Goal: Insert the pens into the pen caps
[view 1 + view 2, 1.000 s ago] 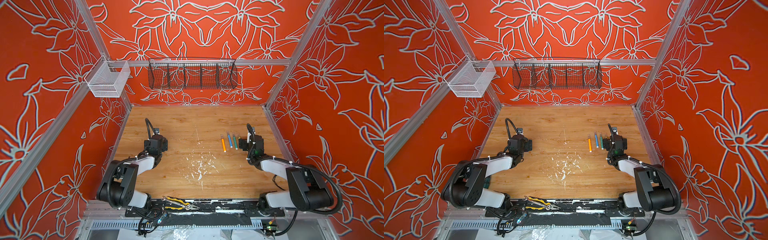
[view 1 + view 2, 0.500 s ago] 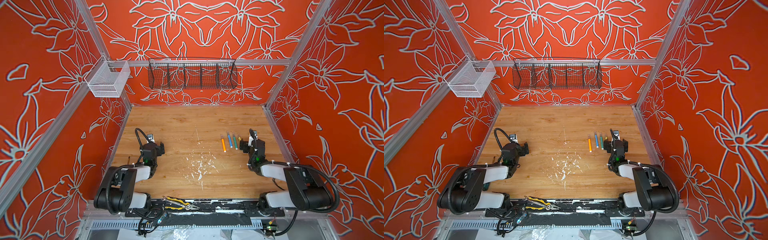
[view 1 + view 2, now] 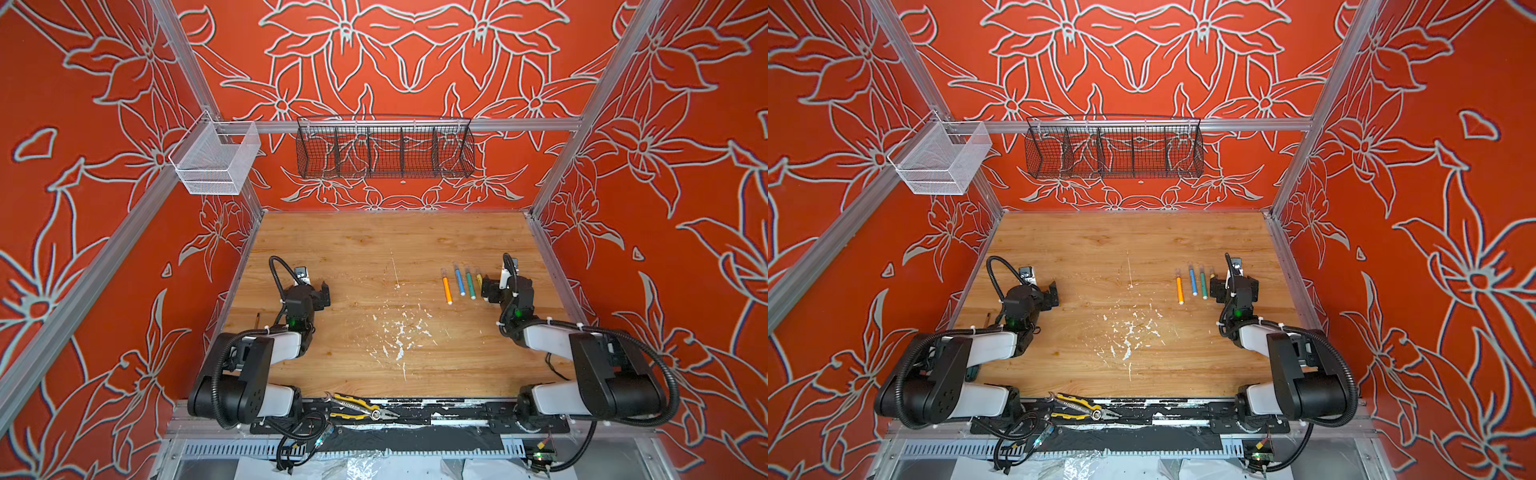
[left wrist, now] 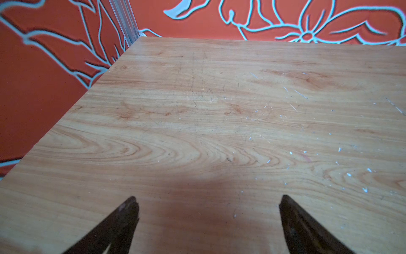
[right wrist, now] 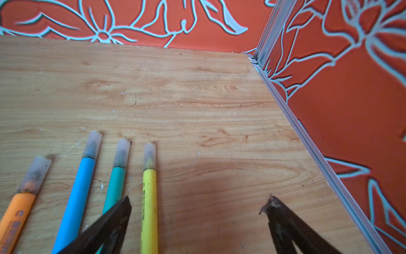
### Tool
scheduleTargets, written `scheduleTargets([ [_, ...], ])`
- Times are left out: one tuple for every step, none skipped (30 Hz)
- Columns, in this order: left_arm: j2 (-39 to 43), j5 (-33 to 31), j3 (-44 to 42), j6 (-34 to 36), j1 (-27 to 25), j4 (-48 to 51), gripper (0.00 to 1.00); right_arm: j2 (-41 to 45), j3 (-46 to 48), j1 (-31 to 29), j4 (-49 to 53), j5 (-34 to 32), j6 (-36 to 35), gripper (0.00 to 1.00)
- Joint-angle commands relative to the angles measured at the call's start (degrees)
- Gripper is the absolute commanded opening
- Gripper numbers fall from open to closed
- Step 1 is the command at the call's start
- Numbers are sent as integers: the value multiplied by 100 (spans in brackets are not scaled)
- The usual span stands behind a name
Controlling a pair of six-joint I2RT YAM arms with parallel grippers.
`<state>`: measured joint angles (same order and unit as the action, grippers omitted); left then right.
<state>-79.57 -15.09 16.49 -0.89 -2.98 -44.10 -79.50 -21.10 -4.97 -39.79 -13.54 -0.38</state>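
My arms (image 3: 286, 345), black joints, white shells, ribbed black cables (image 3: 271, 266), white zip ties (image 3: 549, 320), green lights (image 3: 293, 321), dark pointed claw fingers (image 4: 123, 220).

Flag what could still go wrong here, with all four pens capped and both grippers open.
1. The right gripper hangs close beside the yellow pen, one finger crossing the green pen in the wrist view; a sideways move could roll them out of the row.
2. How firmly the pen caps are seated cannot be told; a knock might loosen one.

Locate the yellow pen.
Right side of the table in a top view: the yellow pen ends the row, beside the green pen, partly under the right gripper.
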Motion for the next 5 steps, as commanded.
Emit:
scheduleTargets([
  [-36, 59, 25, 9, 21, -161, 97, -65, -113, 32, 42, 97, 40, 97],
  [-39, 59, 32, 9, 17, -161, 97, -65, -113, 31, 33, 97, 44, 97],
  [-39, 59, 29, 9, 21, -161, 97, -65, -112, 32, 41, 93, 47, 97],
  [-31, 59, 25, 9, 17, -161, 97, -65, -112, 33, 34, 97, 44, 97],
  [-32, 59, 23, 8, 17, -161, 97, -65, -113, 32, 34, 97, 40, 97],
])
